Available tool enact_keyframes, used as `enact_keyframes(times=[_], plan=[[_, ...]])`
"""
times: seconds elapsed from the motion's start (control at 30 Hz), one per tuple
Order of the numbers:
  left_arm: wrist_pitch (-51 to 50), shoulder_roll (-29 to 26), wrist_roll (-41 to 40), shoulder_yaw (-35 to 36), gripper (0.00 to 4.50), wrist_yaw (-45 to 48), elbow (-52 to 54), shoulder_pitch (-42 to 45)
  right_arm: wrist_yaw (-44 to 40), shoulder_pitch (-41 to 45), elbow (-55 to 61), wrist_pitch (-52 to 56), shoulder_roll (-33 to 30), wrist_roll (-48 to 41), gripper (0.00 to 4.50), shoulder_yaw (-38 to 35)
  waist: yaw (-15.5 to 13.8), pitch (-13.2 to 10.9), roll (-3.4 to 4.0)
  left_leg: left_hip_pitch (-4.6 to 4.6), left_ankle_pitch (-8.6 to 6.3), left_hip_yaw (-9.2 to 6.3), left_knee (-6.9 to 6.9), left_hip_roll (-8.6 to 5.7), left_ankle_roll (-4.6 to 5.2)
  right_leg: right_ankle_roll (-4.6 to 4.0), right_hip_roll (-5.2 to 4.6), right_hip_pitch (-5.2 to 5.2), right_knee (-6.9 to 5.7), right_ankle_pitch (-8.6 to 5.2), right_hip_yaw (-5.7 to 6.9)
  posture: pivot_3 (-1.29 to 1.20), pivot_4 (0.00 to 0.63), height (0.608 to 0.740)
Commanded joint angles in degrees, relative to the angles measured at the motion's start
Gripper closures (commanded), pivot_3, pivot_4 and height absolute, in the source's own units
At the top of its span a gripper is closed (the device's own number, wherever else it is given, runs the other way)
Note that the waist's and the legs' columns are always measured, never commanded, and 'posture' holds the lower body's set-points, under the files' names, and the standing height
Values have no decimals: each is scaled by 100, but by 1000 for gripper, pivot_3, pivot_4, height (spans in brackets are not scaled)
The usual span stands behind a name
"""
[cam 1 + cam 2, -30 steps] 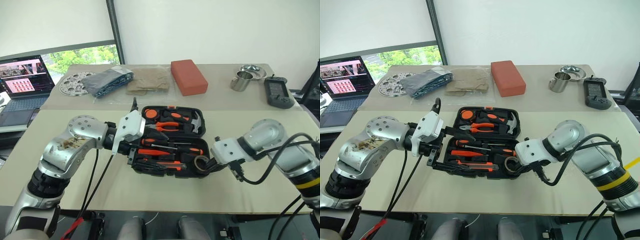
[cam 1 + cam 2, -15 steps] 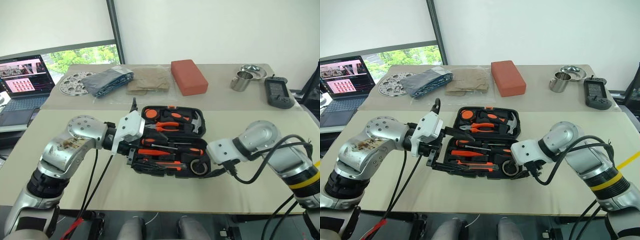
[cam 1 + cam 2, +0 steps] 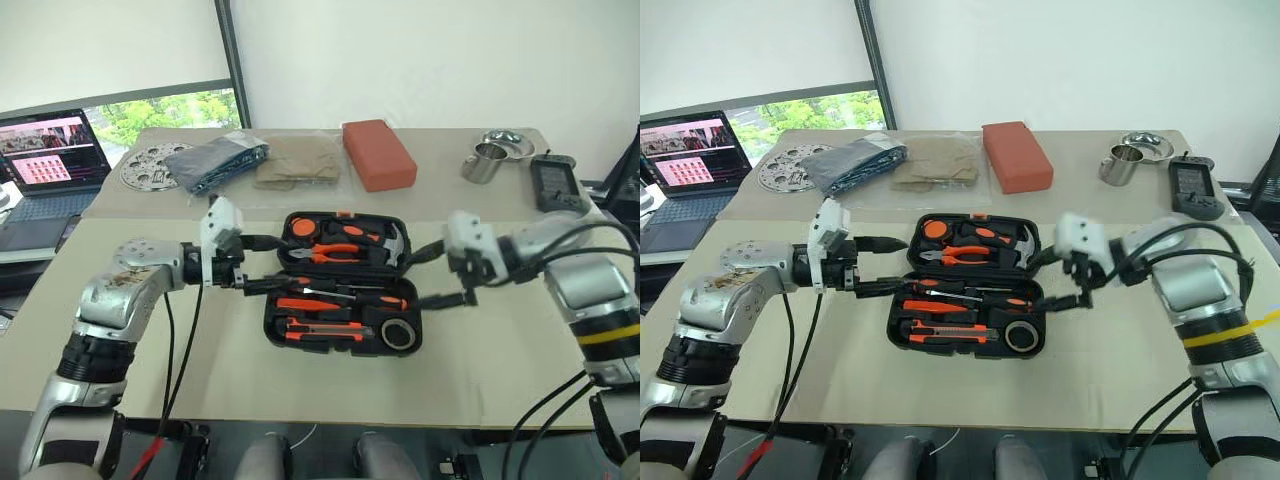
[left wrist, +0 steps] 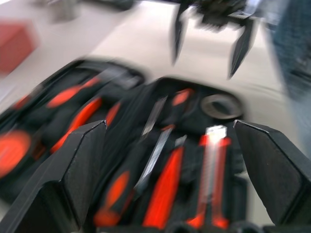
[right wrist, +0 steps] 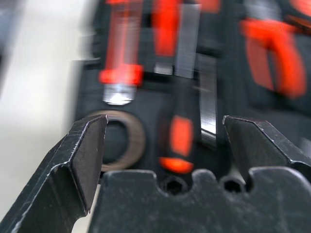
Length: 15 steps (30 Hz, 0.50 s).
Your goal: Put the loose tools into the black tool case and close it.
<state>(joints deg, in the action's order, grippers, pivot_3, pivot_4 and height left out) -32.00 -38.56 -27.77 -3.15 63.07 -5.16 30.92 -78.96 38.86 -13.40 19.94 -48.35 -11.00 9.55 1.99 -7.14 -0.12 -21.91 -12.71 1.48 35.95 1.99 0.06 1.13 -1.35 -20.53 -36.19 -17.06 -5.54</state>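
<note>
The black tool case lies open in the middle of the near table. Its front half holds two orange-and-black screwdrivers, a utility knife and a dark tape roll. Pliers and a hammer sit in the back half. My left gripper hovers open at the case's left edge, pointing across it. At the case's right edge my right gripper is open and empty, pointing inward. The right wrist view shows the tape roll between the open fingers, and the left wrist view shows it too.
On the far table stand a red-orange block, a tan bag, a dark folded bag, a perforated metal disc, a metal cup, a bowl and a black handheld device. A laptop sits far left.
My right gripper opened, left the tape roll in the case's front right corner and drew back to the right. My left gripper pulled left, off the case.
</note>
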Motion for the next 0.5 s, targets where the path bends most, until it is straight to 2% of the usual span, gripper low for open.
enact_keyframes(times=[0.03,0.1,0.2,0.27,0.5], plan=[[-152,373,48,406,0,-558,-1260,759,566,463,-808,759,350,-241,78,-454,-12,-1,-1,-6,0,2,1,0,0,0,0,-7,-4,0,0,0,150,740],[-301,559,-38,648,0,-745,-1986,1175,936,676,-1242,1180,540,-258,78,-588,-28,-1,-2,-21,2,1,3,0,2,-2,2,-21,-9,2,2,0,150,740],[-855,508,341,318,0,-581,-3229,1841,1477,1322,-2373,2438,852,-468,78,-921,-14,0,-1,-34,3,2,0,-5,4,-2,2,-46,-26,2,0,0,150,740],[-1317,596,215,504,0,-422,-4093,2359,1525,1688,-2912,2896,981,-511,78,-970,2,1,1,-35,3,7,-7,-13,4,-2,0,-60,-57,2,-5,0,150,740],[-1495,788,470,715,0,-196,-5978,3344,1372,2256,-4090,3204,1217,-340,78,-859,46,1,1,-52,2,6,-16,-8,5,-2,11,-77,-78,1,9,0,150,740]])
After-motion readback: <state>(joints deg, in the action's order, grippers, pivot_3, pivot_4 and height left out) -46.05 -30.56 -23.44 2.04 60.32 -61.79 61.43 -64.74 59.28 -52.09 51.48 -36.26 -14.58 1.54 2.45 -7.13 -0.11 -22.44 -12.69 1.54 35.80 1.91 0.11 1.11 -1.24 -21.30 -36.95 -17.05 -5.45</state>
